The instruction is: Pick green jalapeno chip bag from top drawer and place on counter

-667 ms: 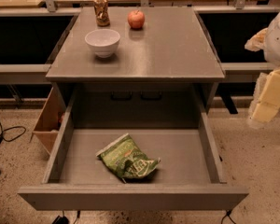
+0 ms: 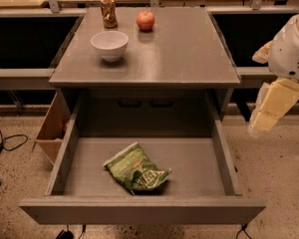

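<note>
1. The gripper hangs at the right edge of the view, outside the drawer's right wall and over the floor. It is open. It carries nothing green.
2. The drawer is pulled out wide. Its right wall is the part nearest the gripper.
3. The green chip bag lies crumpled on the drawer bottom, left of centre and toward the front panel. It touches no wall and is well apart from the gripper.
4. The counter sits above. A white bowl stands front-left, with a can and an apple at the back. The right side is bare.
5. A cardboard box sits on the floor left of the drawer and plays no part.
6. Step, as judged: the reach toward the bag. The grasp is not yet begun.
7. The next move likely calls for:
   - crossing left over the right wall,
   - staying forward of the counter's front edge,
   - dropping onto the bag from above,
   - pinching a raised fold, since crumpled foil may slip,
   - lifting out to the counter's bare right side.
</note>
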